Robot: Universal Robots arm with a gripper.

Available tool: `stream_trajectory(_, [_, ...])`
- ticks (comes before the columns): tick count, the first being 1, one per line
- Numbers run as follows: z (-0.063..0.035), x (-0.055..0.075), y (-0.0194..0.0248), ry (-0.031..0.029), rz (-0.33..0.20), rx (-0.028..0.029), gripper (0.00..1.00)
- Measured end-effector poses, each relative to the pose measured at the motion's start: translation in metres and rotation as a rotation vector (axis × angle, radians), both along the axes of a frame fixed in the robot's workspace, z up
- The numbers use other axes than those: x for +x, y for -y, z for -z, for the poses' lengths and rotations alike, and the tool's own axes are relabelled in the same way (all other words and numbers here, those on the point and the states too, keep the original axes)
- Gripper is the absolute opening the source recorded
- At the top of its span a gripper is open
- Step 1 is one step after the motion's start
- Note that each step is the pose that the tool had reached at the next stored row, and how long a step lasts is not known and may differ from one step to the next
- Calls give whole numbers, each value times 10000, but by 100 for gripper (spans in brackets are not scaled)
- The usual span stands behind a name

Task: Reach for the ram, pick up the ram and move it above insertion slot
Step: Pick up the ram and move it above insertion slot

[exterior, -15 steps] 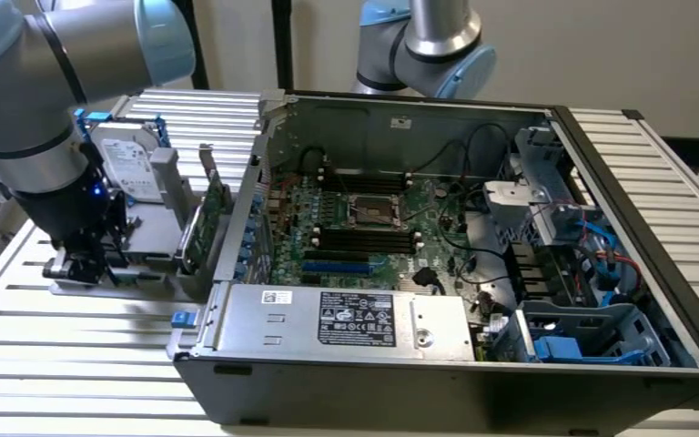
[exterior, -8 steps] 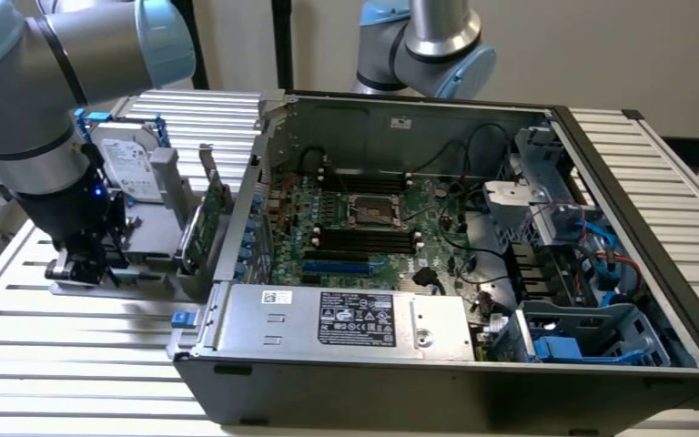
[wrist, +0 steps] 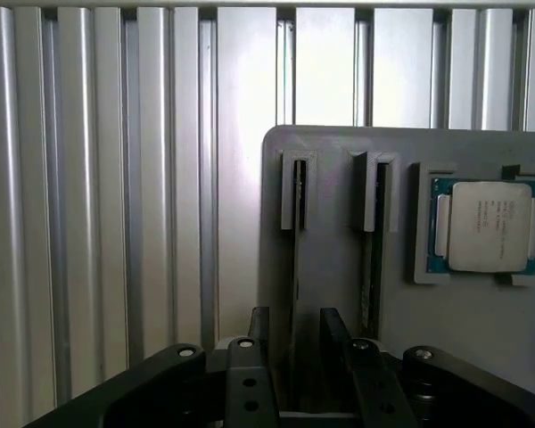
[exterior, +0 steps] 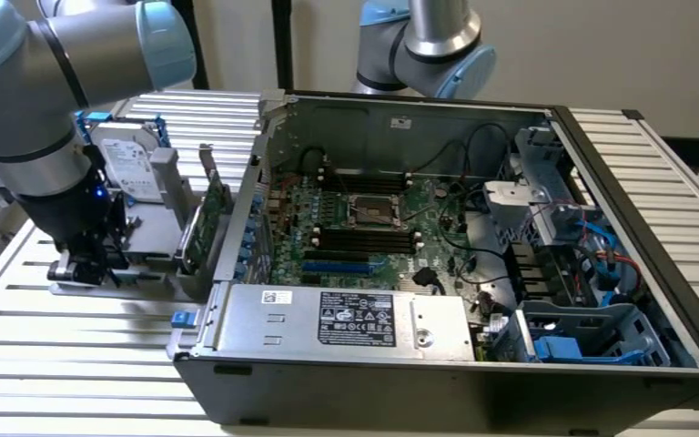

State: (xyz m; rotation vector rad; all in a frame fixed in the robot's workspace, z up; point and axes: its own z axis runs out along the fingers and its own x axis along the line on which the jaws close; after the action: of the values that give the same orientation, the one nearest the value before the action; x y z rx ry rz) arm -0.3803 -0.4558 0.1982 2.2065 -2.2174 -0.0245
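The ram (wrist: 296, 267) is a thin green stick standing on edge in one slot of a grey holder (wrist: 330, 143). A second stick (wrist: 369, 259) stands in the neighbouring slot. My gripper (wrist: 296, 332) is open, with one black finger (wrist: 260, 332) on each side of the first stick and a gap left on both sides. In the exterior view the gripper (exterior: 83, 269) is down at the grey holder (exterior: 143, 273), on the exterior view's left of the open computer case. The black motherboard slots (exterior: 362, 238) lie inside the case.
A processor chip (wrist: 486, 225) sits in a pocket of the holder. A hard drive (exterior: 131, 168) and a tall green expansion card (exterior: 210, 218) stand between my arm and the case wall (exterior: 247, 209). A second arm (exterior: 429, 41) stands behind the case.
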Motion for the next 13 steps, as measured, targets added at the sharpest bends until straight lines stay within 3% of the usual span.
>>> stream_trajectory(13, [14, -19, -6, -4, -42, 0, 36])
